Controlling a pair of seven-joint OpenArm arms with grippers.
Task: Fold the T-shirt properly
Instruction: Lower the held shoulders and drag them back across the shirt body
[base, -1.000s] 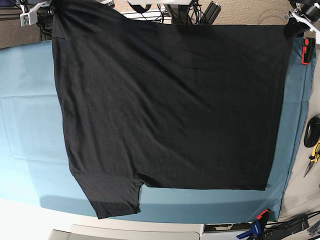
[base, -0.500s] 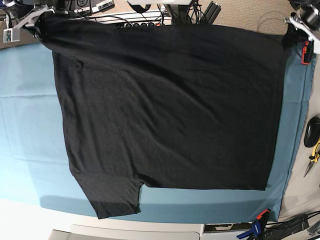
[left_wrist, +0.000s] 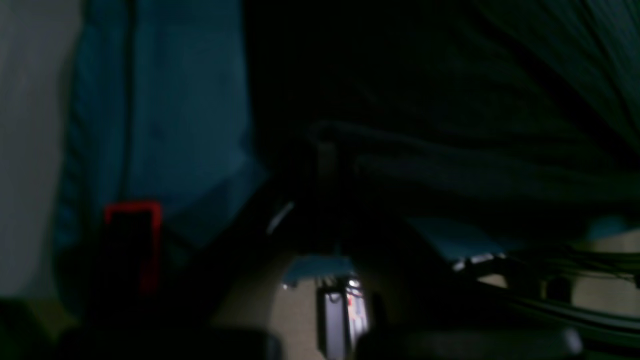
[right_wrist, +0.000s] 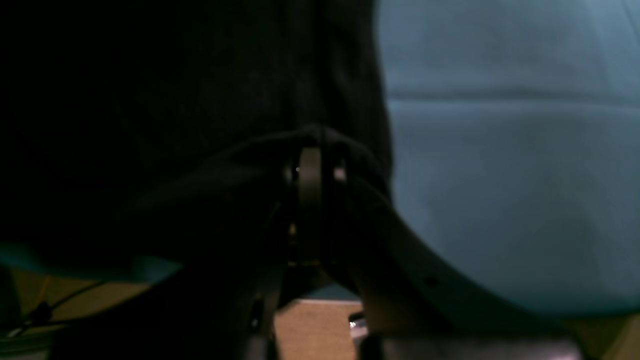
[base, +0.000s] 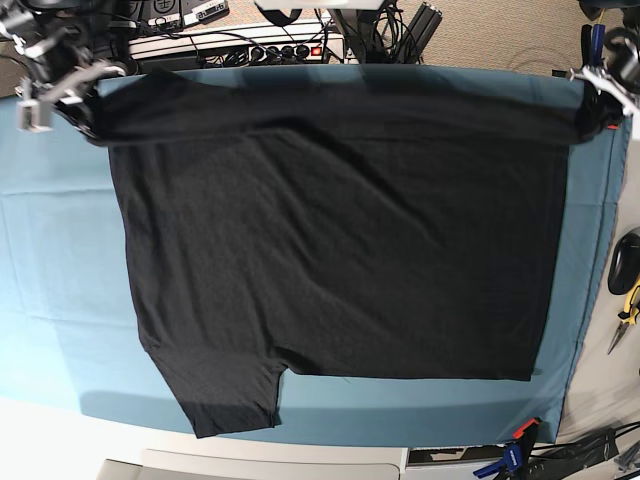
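Observation:
The black T-shirt lies plain side up on the teal table cloth, one sleeve sticking out at the near left. Its far edge is raised and stretched taut between the two grippers. My right gripper is shut on the far-left corner; in the right wrist view its fingers pinch a bunch of black fabric. At the far-right corner my left gripper is shut on the T-shirt. The left wrist view is dark, showing fabric draped over the gripper.
A power strip and cables lie behind the table's far edge. A red clamp holds the cloth by the left gripper. Pliers and a black object lie at the right, a blue-orange clamp at the near right.
Both grippers have carried the shirt's held far edge nearer. The far strip of teal cloth and the power strip, covered a second ago, now show.

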